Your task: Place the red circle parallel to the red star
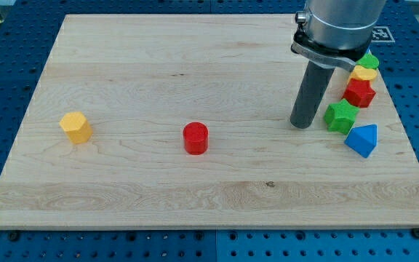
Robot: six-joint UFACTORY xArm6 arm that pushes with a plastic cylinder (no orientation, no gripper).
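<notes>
At the view's left a yellow hexagonal block (pixel 76 126) sits alone on the pale wooden bench (pixel 195 65); well to its right, near the middle, stands the red circle (pixel 195 137), a short red cylinder, apart from every other block.

Further right the dark straight rod comes down from the grey arm housing (pixel 338 25) at the view's top; my tip (pixel 302 125) rests on the bench just left of a green star-shaped block (pixel 340 116), very near it, though I cannot tell whether they touch; the arm carries no fingers, so it holds nothing.

The other blocks crowd the right edge; the red star (pixel 358 92), a red star-shaped block, lies just above and right of the green star; a yellow block (pixel 364 73) of unclear shape sits above it, and a second green block (pixel 370 60), partly hidden, above that; a blue triangular block (pixel 362 140) lies below the green star.

The red circle is well apart from the red star, lower and far to its left.
</notes>
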